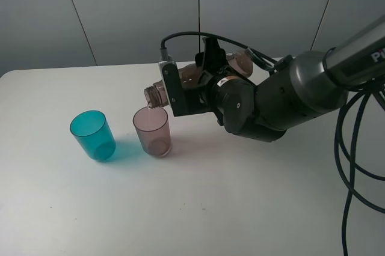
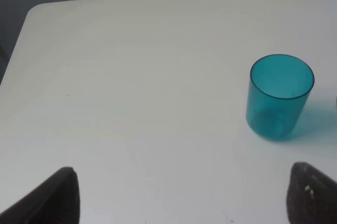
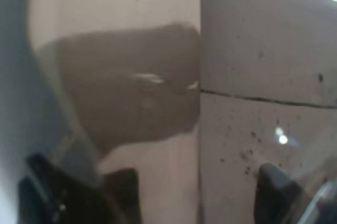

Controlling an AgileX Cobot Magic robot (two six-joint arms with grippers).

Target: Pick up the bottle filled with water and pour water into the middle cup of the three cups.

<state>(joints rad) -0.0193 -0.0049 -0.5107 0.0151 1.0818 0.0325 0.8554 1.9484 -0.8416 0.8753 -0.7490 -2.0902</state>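
On the table [image 1: 240, 208], the middle cup [image 1: 153, 132] stands right of another cup [image 1: 92, 135], under the mouth of the bottle [image 1: 156, 94].

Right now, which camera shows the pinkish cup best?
The exterior high view: the pinkish cup stands whole and upright, with the mouth of the tilted bottle just over its rim. The left wrist view catches the teal cup instead; the right wrist view is filled by the bottle up close, with no cup discernible.

Bottle [image 1: 156, 95] held sideways by right gripper [image 1: 190, 80], mouth apparently over middle cup [image 1: 152, 131]
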